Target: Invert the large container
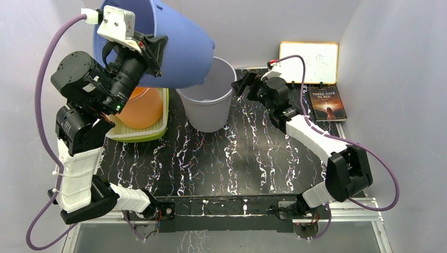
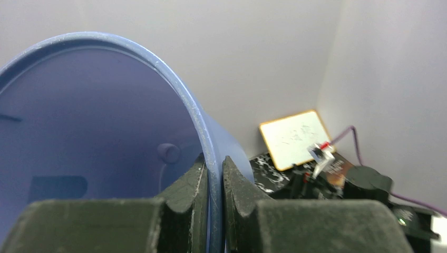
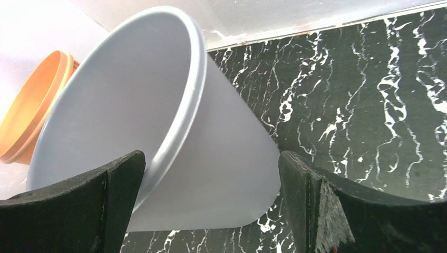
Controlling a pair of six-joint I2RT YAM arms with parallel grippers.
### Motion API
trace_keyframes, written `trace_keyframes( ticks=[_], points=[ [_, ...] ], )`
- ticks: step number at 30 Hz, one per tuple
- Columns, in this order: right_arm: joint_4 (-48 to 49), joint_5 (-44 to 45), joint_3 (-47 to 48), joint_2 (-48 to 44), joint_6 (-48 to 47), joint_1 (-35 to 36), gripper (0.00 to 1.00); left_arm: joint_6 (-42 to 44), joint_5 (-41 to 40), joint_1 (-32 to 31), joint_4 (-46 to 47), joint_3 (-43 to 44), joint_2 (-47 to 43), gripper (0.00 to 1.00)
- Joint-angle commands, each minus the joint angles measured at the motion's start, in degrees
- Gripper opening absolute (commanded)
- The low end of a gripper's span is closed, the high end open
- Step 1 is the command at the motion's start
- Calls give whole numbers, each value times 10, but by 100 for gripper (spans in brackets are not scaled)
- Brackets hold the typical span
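Three containers are in view: one large blue container (image 1: 182,45), one pale grey bucket (image 1: 208,110) and one orange tub (image 1: 142,108). There is also one green tray (image 1: 158,134), one whiteboard (image 1: 308,62) and one book (image 1: 328,103).

The blue container is in the air at about 11 o'clock of the table (image 1: 237,163). It lies nearly on its side, with its mouth toward 9 o'clock and its bottom toward 3 o'clock, over the rim of the grey bucket. It is not upside down yet. The left gripper (image 2: 213,168) is clenched on its rim, with one finger inside the wall and one outside.

The grey bucket stands upright near 12 o'clock. The right gripper (image 1: 240,84) is at its 3 o'clock side with the fingers spread wide and grasping nothing. I cannot tell if a finger touches the rim.

The orange tub sits on the green tray at 9 o'clock, partly under the blue container. The whiteboard leans at the back wall at 1 o'clock, and the book lies just in front of it.

The back wall and the left wall are close to the raised container. The near half of the table, from 3 through 6 to 8 o'clock, shows only its black marble pattern
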Motion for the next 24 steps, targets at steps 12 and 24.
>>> trace_keyframes(
  ticks=[12,24],
  points=[
    [-87,88,126,-28,-78,-22,98,-134,375,-1,-44,-55,-60,0],
    [-138,223,149,-36,-119,-49,98,-154,431,-1,-57,-236,-87,0]
  ],
)
